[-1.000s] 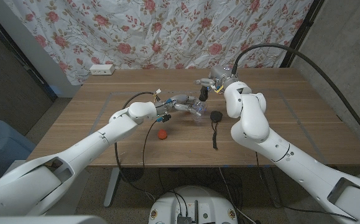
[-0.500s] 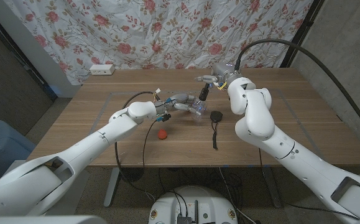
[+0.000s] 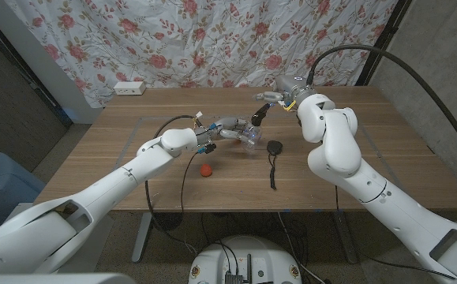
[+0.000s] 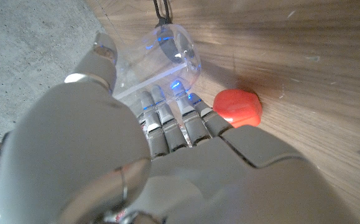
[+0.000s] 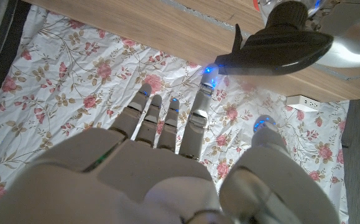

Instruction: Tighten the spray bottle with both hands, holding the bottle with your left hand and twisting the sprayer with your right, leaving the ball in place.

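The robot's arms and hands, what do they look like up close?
Both arms are smooth, glossy white shells with rounded joints. A thick black cable arcs into the right arm near its wrist, and thinner wires run by the left hand. The right hand is pale grey, with segmented metallic fingers tipped by small blue lights.

Rose-print curtain [image 3: 212, 39] behind wooden table [image 3: 173, 106]; grey wall [image 3: 441, 63] alongside.
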Robot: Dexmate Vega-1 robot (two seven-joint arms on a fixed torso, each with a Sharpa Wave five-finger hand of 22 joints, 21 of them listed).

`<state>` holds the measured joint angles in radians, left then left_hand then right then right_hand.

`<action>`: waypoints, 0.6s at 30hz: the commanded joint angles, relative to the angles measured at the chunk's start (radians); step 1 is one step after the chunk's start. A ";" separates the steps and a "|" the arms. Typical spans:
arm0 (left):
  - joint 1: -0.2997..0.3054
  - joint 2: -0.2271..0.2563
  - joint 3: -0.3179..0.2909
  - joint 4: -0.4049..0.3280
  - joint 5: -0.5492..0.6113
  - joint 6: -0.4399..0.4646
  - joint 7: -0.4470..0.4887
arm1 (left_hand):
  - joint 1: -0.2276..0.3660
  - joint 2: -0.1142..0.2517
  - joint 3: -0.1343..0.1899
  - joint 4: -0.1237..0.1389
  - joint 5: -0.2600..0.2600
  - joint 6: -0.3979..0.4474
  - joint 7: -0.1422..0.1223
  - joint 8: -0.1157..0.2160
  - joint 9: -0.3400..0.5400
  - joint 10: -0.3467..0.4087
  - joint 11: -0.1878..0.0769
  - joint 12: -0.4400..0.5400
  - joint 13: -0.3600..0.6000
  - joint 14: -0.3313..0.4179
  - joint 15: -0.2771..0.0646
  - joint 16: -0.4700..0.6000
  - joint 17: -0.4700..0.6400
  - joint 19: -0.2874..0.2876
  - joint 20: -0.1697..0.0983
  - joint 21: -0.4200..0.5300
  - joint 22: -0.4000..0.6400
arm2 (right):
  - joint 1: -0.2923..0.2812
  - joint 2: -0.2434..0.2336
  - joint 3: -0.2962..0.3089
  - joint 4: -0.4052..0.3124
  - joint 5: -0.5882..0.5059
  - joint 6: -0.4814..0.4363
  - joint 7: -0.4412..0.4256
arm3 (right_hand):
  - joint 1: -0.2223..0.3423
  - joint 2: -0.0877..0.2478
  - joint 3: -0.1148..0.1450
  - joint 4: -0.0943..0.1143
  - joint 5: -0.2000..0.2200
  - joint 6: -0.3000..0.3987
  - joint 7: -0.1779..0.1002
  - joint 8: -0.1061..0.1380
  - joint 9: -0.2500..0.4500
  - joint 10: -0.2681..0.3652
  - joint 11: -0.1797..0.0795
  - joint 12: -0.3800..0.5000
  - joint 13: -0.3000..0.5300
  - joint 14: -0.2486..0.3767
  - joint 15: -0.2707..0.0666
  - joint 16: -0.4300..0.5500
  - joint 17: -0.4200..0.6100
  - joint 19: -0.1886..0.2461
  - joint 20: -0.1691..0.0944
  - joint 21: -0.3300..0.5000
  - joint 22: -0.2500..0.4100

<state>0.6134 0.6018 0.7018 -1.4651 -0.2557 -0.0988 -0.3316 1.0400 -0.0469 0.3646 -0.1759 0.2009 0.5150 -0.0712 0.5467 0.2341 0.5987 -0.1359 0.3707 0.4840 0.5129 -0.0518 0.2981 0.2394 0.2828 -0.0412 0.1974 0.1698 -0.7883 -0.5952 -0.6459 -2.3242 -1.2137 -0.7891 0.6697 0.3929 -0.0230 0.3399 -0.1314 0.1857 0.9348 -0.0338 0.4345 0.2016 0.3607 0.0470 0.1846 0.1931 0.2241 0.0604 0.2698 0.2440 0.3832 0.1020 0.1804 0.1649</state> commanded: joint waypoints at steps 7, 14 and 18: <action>0.017 0.004 -0.018 -0.002 -0.019 -0.024 0.009 | -0.084 0.127 0.002 0.003 0.003 0.020 -0.006 0.221 0.001 0.043 -0.038 0.004 0.007 0.011 -0.128 0.009 0.003 0.006 -0.058 -0.001 0.003 | -0.021 -0.087 0.097 -0.079 0.185 0.045 0.001 | 0.098 0.004 0.030 -0.041 0.015 -0.187 -0.022 -0.066 0.025 -0.132 0.012 -0.009 0.004 -0.071 0.030 -0.036 -0.001 -0.046 0.011 -0.001 0.002; 0.020 0.000 -0.020 0.007 -0.019 -0.035 0.015 | -0.085 0.126 0.001 0.005 0.003 0.019 -0.006 0.222 0.000 0.043 -0.037 0.003 0.008 0.012 -0.128 0.008 0.003 0.006 -0.059 -0.001 0.003 | -0.006 -0.127 0.094 -0.094 0.240 0.034 0.012 | 0.143 -0.004 0.043 -0.048 0.020 -0.270 -0.040 -0.094 0.032 -0.181 0.014 -0.007 0.004 -0.103 0.041 -0.049 -0.002 -0.060 0.015 0.000 0.002; 0.027 0.001 -0.022 0.002 -0.018 -0.037 0.024 | -0.078 0.126 0.003 0.001 0.003 0.024 -0.005 0.225 -0.001 0.048 -0.033 0.004 0.009 0.014 -0.128 0.008 0.002 0.007 -0.060 -0.001 0.003 | 0.011 -0.152 0.073 -0.099 0.240 0.024 0.023 | 0.173 0.001 0.055 -0.050 0.027 -0.308 -0.042 -0.105 0.036 -0.204 0.016 -0.006 0.004 -0.115 0.044 -0.053 -0.002 -0.069 0.016 -0.001 0.002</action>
<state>0.6292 0.6046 0.6862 -1.4666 -0.2703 -0.1228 -0.3214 1.0400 -0.0469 0.3630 -0.1774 0.1999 0.5150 -0.0711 0.5467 0.2296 0.5985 -0.1361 0.3669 0.4922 0.5182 -0.0464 0.2981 0.2392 0.2827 -0.0412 0.1974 0.1698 -0.8016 -0.6856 -0.5652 -2.3977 -1.0357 -0.7541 0.6721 0.5480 -0.0205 0.3814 -0.1833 0.2026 0.6463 -0.0744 0.3382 0.2325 0.1690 0.0609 0.1770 0.1930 0.1192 0.1055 0.2223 0.2415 0.3182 0.1173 0.1810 0.1649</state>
